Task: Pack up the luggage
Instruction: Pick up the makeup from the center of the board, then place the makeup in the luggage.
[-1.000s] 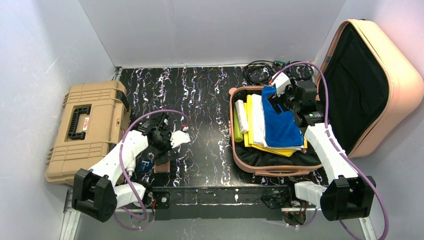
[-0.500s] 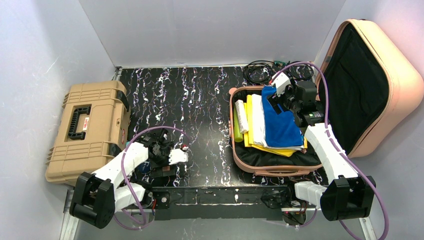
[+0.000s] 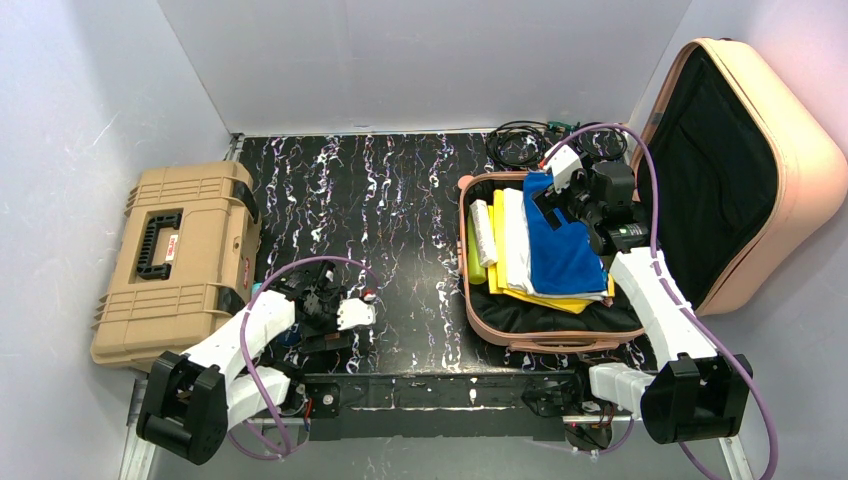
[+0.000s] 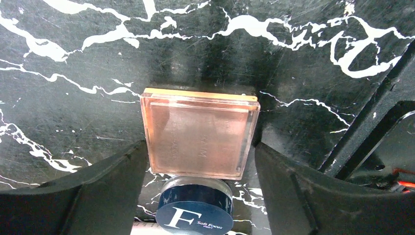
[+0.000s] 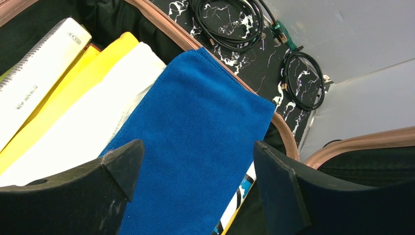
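Note:
The peach-pink luggage (image 3: 790,150) lies open at the right, its lid leaning against the wall. Its base (image 3: 470,300) holds a folded blue cloth (image 3: 562,255), white cloth (image 3: 517,245), yellow cloth (image 3: 497,265) and a white box (image 3: 483,232). My right gripper (image 3: 555,195) hovers open and empty over the blue cloth (image 5: 195,137). My left gripper (image 3: 322,335) is low at the table's near edge. It is open, with one finger on each side of a rose-gold square compact (image 4: 199,137). A navy round jar marked "F" (image 4: 195,210) touches the compact.
A tan ribbed toolbox (image 3: 175,260) with a black handle sits closed at the left. Coiled black cables (image 3: 520,145) lie behind the luggage base and also show in the right wrist view (image 5: 225,19). White walls enclose the black marbled table (image 3: 400,200).
My left arm pulled back toward the near edge and came down over the compact, mostly in the first half second. The right arm has not moved.

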